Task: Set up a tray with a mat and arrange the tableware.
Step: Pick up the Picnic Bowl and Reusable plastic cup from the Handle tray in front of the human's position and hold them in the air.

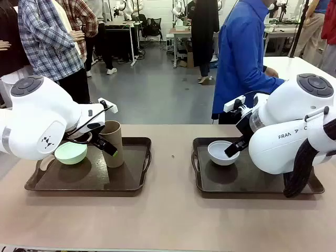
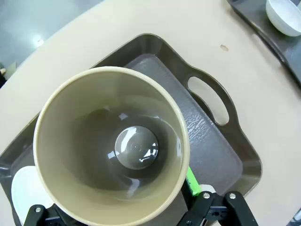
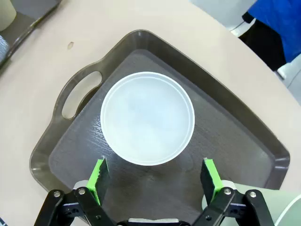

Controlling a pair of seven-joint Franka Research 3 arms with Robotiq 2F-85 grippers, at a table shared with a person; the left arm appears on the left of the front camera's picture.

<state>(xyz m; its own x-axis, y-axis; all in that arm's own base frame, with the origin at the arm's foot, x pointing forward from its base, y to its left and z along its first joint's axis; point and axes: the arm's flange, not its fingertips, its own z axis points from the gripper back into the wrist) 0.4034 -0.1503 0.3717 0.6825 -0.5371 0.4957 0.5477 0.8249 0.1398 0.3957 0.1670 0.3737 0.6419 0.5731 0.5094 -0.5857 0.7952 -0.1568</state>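
- The left gripper [image 1: 105, 143] is straddling the tan-brown cup [image 1: 111, 143] with its jaws spread wide. One green pad [image 2: 190, 181] is sitting just beside the cup's outer wall, and the other is hiding behind the rim. I cannot tell whether either pad is touching.
- The right gripper [image 3: 154, 175] is hovering with its jaws wide and gripping nothing. Its pads [image 3: 99, 176] are lying near the closest edge of the white bowl [image 3: 146, 117], one to each side.
- The tan-brown cup is standing mouth-up on the left tray [image 1: 131, 181], just beside the mint green bowl [image 1: 71, 152], which is sitting on the same tray.
- The white bowl is resting mouth-up on the right tray [image 1: 252, 184], near its handle end. The pale green cup [image 3: 280, 207] is showing at the same tray's far corner.
- Both dark brown trays are lying well apart on a beige table [image 1: 168, 220], which is carrying a small dark speck [image 1: 172, 156] between them.
- A person in a blue coat [image 1: 241, 58] is standing at the far side, and another in a plaid shirt [image 1: 44, 37] is standing farther left. Behind them a grey floor [image 1: 152, 89] and other work tables are filling the room.
- The letters "FRAN" [image 1: 286, 136] are reading across the right arm's white shell, and a small dark logo [image 1: 48, 140] is marking the left arm.
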